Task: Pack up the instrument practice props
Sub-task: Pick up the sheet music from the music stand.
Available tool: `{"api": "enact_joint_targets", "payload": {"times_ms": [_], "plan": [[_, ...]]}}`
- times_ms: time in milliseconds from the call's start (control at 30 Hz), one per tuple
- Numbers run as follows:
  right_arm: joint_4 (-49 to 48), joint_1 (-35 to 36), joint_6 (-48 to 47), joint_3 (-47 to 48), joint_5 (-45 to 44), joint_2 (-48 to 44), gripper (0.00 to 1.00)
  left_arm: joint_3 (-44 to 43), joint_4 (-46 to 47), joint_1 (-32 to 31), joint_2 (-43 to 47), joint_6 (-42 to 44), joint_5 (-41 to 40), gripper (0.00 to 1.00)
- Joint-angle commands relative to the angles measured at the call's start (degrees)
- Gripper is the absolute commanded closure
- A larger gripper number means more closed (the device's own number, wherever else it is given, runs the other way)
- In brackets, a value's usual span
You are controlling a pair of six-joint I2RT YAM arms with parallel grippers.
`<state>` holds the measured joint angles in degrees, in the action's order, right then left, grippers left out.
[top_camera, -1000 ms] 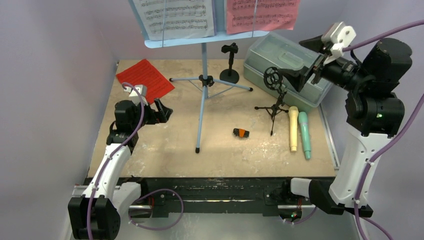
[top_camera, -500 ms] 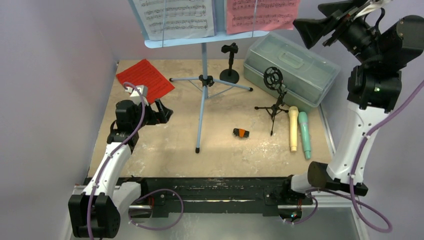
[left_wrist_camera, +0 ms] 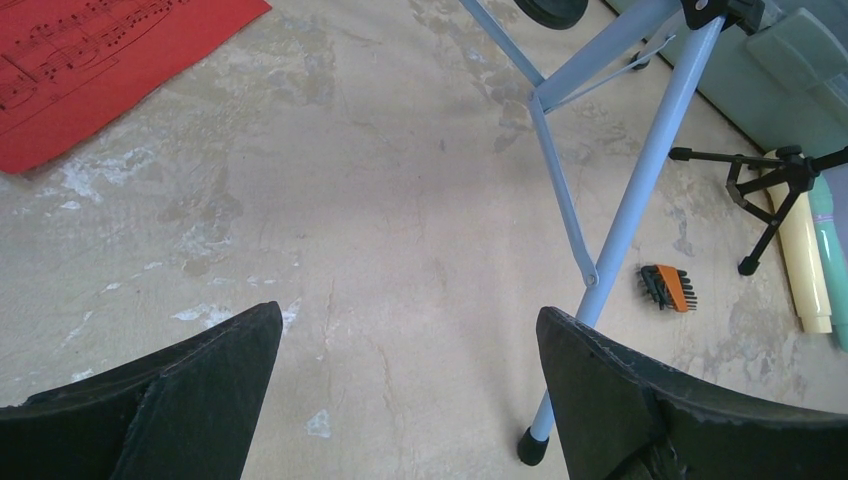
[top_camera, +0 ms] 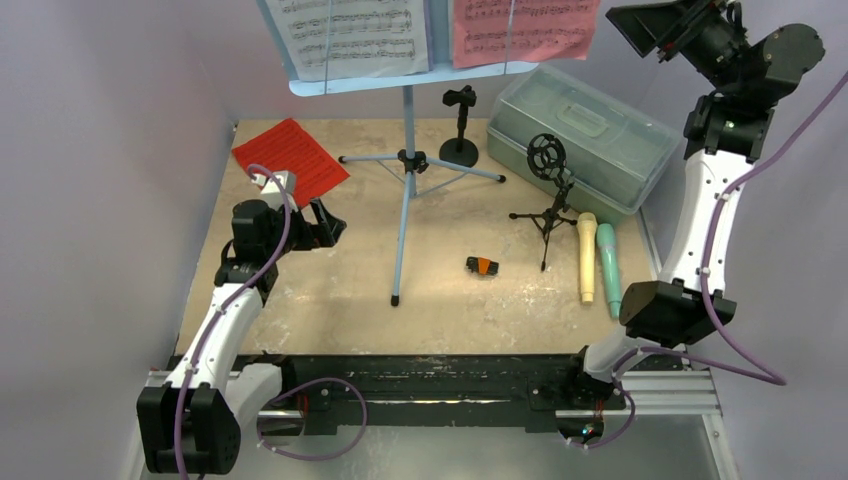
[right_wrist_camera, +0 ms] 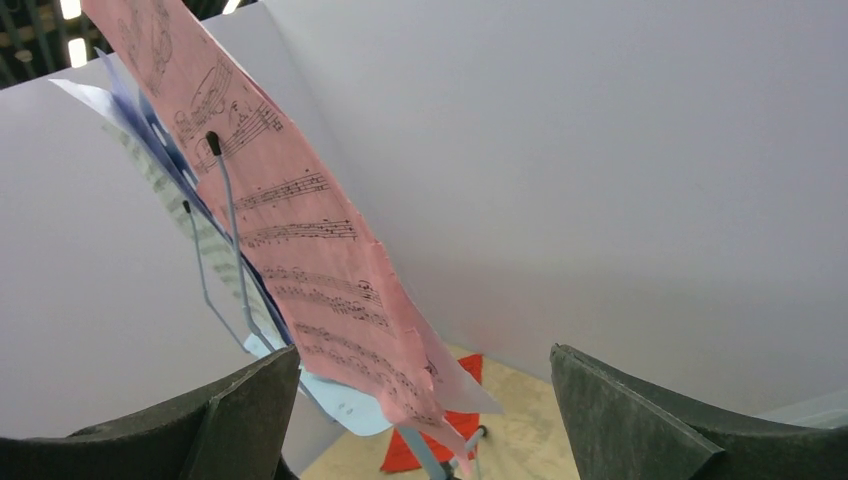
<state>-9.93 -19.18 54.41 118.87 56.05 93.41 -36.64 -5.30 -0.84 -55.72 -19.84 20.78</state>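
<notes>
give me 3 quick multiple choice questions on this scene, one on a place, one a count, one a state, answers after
1. Where does the small orange-and-black object lie?
A. on the case lid
B. on the table, between the blue music stand's near foot and the black tripod mic holder
C. on the stand's shelf

2. How many toy microphones lie on the table?
A. one
B. two
C. four

3. What state is the right gripper in?
A. shut on a toy microphone
B. shut on the tripod mic holder
C. open, holding nothing

Answers:
1 B: it sits on bare tabletop between those two.
2 B: the cream one and the teal microphone lie side by side.
3 C: the right wrist view shows its fingers wide apart, with the pink page beyond them and untouched.
</notes>
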Motion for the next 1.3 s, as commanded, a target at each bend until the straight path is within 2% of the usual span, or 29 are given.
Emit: {"api": "enact_joint_targets", "payload": {"times_ms": [0,267,767,1267], "plan": [[-10.9,0.2,7.2,0.6,2.8,-1.3,0.01,-0.8,1.3,-0.1,-0.2,1.4,-0.1,0.01],[-16.7,2.8,11.0,-0.6,4.5,-0.4,0.01,-0.8,1.2,-0.2,-0.5,1.4,-0.1,0.01],[-10.0,5.0,3.7,2.2,2.8,0.9,0.01,-0.8,1.0,-0.1,-0.5,1.5,-0.3,0.02],[-12.6,6.2,3.9,2.8,5.4,0.7,0.02,-0.8,0.8,-0.1,-0.6,1.6,-0.6,0.02]]}}
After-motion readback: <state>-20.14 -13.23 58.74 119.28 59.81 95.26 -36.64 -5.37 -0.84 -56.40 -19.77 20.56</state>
